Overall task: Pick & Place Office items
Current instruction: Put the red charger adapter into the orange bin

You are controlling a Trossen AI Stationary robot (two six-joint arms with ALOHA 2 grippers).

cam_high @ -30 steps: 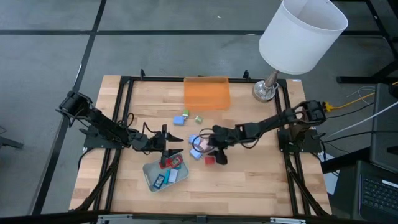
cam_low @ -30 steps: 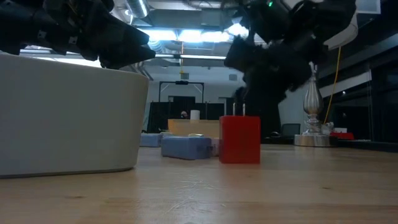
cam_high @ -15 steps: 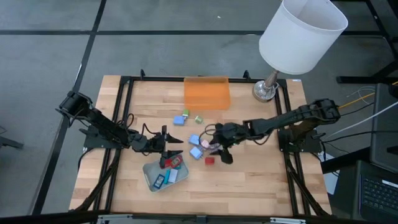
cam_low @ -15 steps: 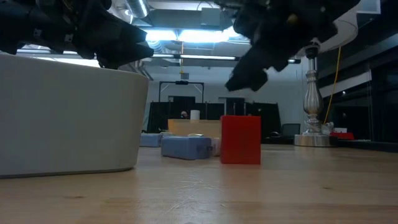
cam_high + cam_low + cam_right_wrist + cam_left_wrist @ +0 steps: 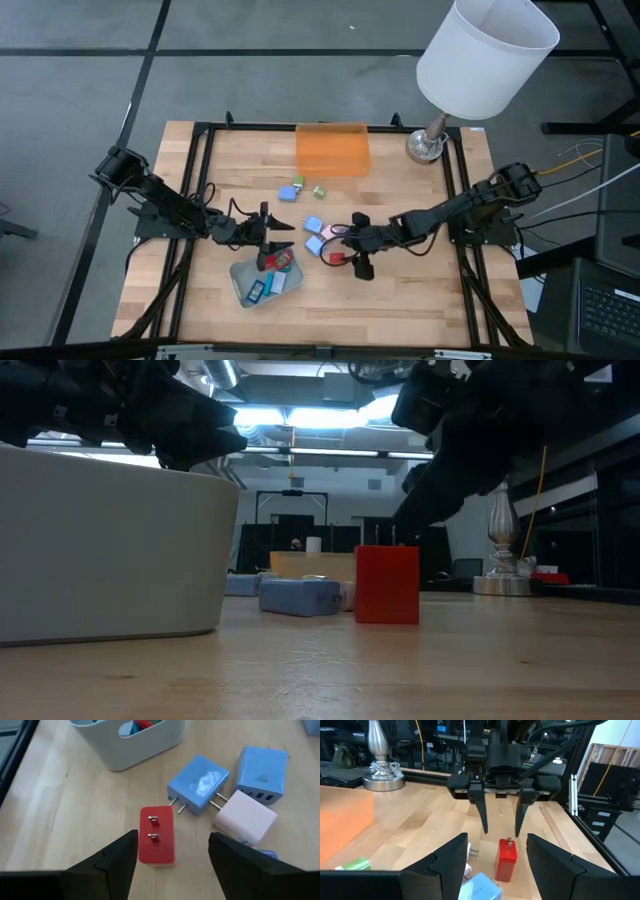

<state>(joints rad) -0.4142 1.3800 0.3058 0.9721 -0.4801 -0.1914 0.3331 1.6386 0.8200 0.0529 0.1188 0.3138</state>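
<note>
Right pincer [image 5: 172, 865] apart, straddling upright red block [image 5: 156, 841] mid-surface, lined up to grip; left pincer [image 5: 283, 248] apart, empty, over grey-green tray [image 5: 243, 274]

Between the black fingers of the right gripper [image 5: 172, 852] stands a red plug block [image 5: 156, 841]; beyond it 2 light blue blocks [image 5: 198, 784] and 1 pale pink block [image 5: 245, 817]. The grey-green tray [image 5: 150, 745] holds red and blue pieces, seemingly.

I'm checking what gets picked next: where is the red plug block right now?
In the high view, the red plug block stands on the table right of the pale tray, just below the blue and pink blocks, with the right end effector open over it.
</note>
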